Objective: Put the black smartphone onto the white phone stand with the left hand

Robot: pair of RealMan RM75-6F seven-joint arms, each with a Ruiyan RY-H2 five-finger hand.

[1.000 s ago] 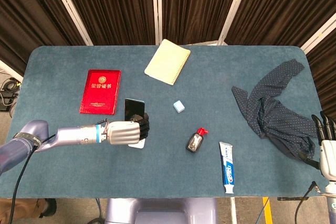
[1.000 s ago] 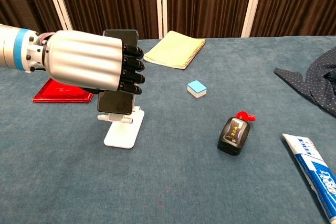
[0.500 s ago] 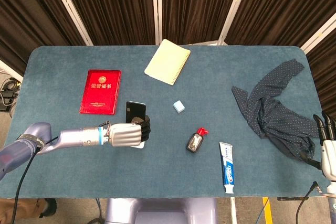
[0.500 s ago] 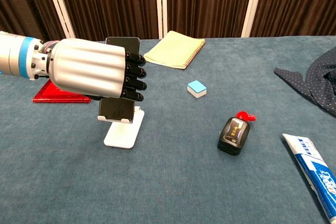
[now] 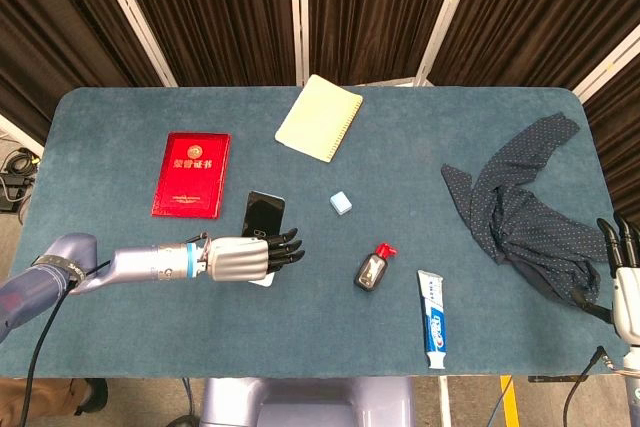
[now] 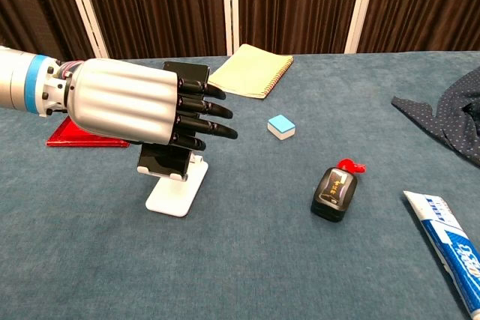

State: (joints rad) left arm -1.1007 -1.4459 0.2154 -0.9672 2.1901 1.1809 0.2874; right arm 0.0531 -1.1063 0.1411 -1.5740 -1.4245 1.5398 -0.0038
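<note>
At far left our left hand (image 6: 131,110) has its fingers (image 6: 210,114) straightened and spread in front of the black smartphone (image 6: 166,164), no longer wrapped on it; we judge this a release, since the phone leans on the white phone stand (image 6: 176,194), its lower edge on the lip. Beyond lie a red booklet (image 5: 191,174) and a yellow notepad (image 5: 319,117). Everything sits on a blue cloth-covered table (image 5: 420,167) before dark curtains (image 5: 370,7). At far right our right hand (image 5: 626,282) hangs idle, fingers apart, holding nothing.
</note>
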